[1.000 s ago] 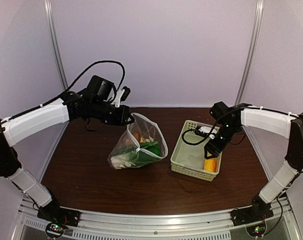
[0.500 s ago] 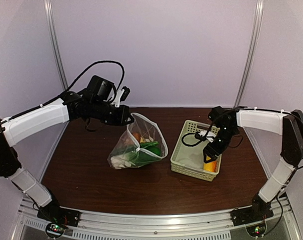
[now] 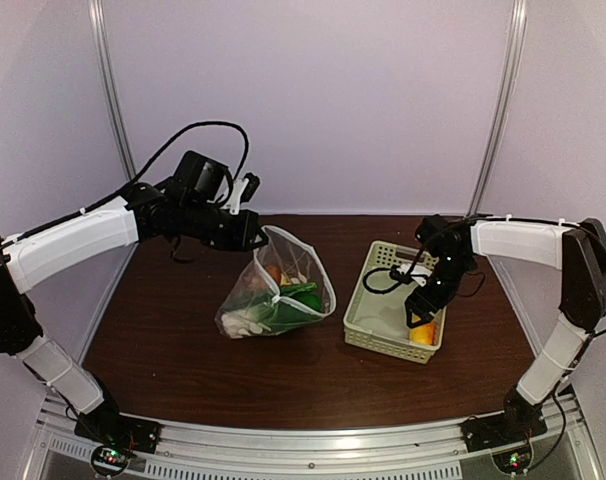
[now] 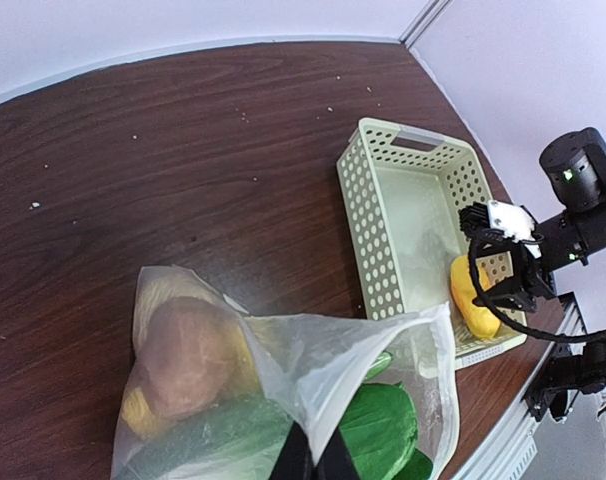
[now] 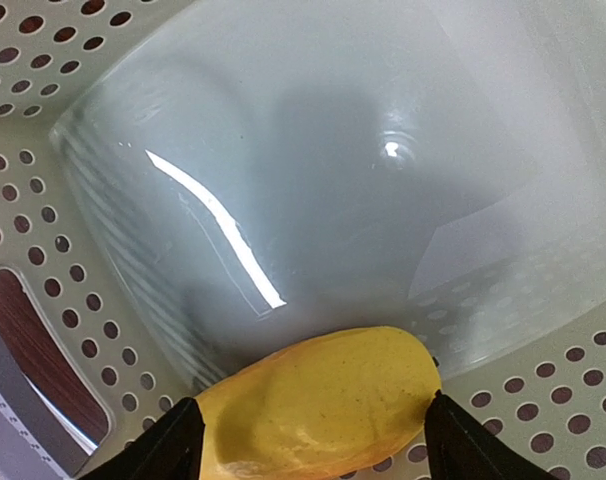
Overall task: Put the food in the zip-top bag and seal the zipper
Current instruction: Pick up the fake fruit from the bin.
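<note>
The clear zip-top bag stands on the table. It holds a brown round piece, a green leafy vegetable and yellow bits. My left gripper is shut on the bag's mouth edge and holds it up and open. Its fingers show at the bottom of the left wrist view. My right gripper is down inside the pale green basket. It is open, with one finger at each end of an orange-yellow piece. That piece also shows in the left wrist view.
The basket sits right of the bag and holds only the orange-yellow piece. Its perforated walls surround my right gripper closely. A cable loops off the right wrist over the basket.
My right gripper has dropped lower into the basket and now straddles the orange-yellow piece. The left gripper and the bag have not moved.
</note>
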{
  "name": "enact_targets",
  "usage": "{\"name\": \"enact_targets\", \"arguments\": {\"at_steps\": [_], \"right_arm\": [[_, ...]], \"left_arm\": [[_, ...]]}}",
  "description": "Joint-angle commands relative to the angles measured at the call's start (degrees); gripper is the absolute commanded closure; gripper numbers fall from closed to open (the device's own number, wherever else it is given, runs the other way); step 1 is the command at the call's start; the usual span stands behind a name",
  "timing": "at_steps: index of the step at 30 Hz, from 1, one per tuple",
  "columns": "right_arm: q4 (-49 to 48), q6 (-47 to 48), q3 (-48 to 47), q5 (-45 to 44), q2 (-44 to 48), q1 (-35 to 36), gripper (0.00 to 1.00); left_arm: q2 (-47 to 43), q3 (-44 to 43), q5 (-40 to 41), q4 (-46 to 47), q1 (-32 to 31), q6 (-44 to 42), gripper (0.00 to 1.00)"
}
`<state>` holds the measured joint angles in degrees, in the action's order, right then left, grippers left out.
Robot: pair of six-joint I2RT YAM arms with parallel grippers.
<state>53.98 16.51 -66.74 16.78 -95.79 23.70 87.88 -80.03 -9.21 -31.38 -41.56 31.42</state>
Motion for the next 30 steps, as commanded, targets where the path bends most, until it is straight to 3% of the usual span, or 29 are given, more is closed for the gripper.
{"name": "enact_targets", "arguments": {"at_steps": [1,11,19,30], "right_arm": [[0.4,0.3,0.1,1.7,0.2,0.5,0.22],[2.4,3.4,-3.6,14.7,1.5,4.2,0.21],[1.2,3.3,-1.2,5.5,5.7,3.8,0.20],[0.4,3.0,-0.6,9.5,0.4,3.8,0.22]], "left_arm": [[-0.3,0.5,0.4,1.5,0.0,0.2,1.00],[-0.3,0.6,-0.2,2.0,0.0,0.6,1.00],[-1.8,1.7,0.8,2.0,0.0,0.9,1.00],[-1.2,1.6,0.5,2.3,0.0,1.3,1.00]]}}
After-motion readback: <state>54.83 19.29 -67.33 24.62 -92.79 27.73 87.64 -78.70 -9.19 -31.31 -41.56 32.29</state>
